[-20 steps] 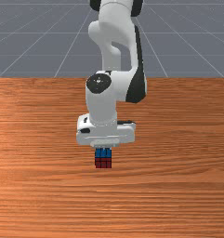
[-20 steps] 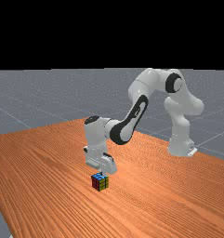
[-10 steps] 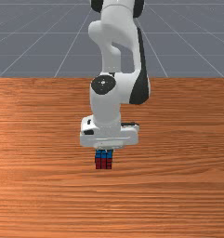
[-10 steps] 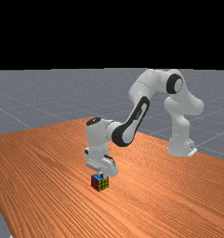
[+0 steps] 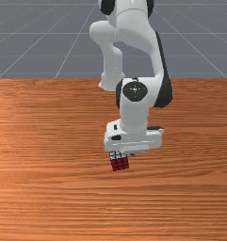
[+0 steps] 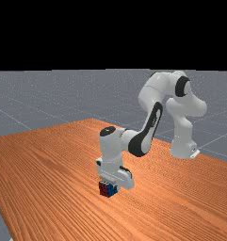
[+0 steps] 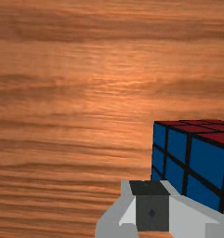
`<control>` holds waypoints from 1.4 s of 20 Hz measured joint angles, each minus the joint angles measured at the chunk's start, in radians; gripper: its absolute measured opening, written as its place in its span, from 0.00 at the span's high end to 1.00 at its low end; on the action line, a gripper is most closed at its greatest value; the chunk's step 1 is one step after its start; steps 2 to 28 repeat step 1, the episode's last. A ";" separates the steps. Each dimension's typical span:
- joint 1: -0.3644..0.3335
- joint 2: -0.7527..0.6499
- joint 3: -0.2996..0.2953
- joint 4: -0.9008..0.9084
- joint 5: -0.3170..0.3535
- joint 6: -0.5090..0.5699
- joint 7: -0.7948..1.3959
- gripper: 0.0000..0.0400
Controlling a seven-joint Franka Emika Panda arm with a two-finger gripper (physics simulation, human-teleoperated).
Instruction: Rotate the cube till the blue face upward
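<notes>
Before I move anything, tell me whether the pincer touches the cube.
Cannot tell: the wrist view shows the pincer overlapping the cube, but neither contact nor gap plainly.

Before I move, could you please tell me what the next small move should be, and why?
I'd probably nudge the tool toward the front view's left, high against the blue side of the cube: white looks uppermost, and blue faces the tool, so tipping that way should bring blue up.

The cube [image 5: 119, 163] has rolled on me: its blue face [image 6: 112, 189], on top before, now points sideways and white is up. Cube and claw [image 5: 133, 153] have shifted away from the desk's back corner [image 6: 91, 121] in the far view.
</notes>
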 joint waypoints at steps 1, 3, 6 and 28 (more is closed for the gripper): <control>0.002 -0.005 0.002 -0.002 0.001 -0.002 0.001 1.00; 0.002 -0.005 0.002 -0.002 0.001 -0.002 0.001 1.00; 0.002 -0.005 0.002 -0.002 0.001 -0.002 0.001 1.00; 0.002 -0.005 0.002 -0.002 0.001 -0.002 0.001 1.00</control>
